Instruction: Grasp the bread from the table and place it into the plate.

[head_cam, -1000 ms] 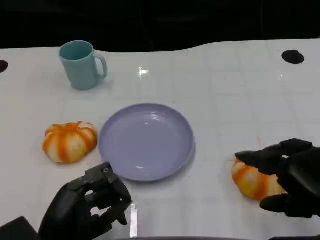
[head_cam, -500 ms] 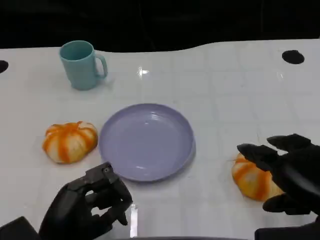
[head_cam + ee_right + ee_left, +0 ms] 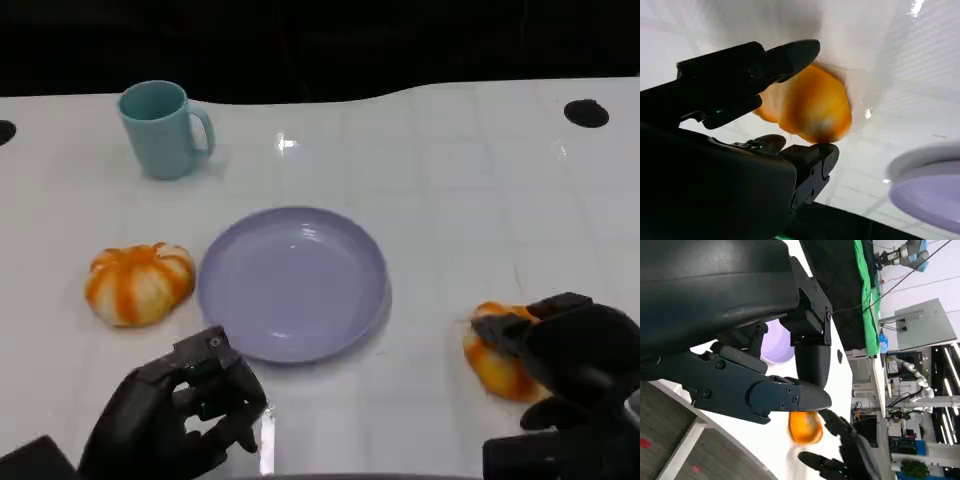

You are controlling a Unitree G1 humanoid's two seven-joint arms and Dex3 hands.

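Reaching over the near right part of the white table (image 3: 450, 190), the right hand (image 3: 560, 350) covers the bread (image 3: 492, 360), an orange, white-striped roll that lies on the table right of the plate and apart from it. In the right wrist view the fingers (image 3: 785, 57) lie along one side of the roll and another black digit sits at its other side, so the hand brackets the bread; whether they actually press on it I cannot tell. At the near left, the left hand (image 3: 180, 410) hovers over the table edge with its fingers curled inward on nothing. Beyond the hands, the lavender plate (image 3: 292, 282) sits in the middle of the table with nothing in it. A second orange roll (image 3: 140, 283) rests just left of the plate. Farthest back, at the left, stands a teal mug (image 3: 162, 130), upright, its handle turned to the right.
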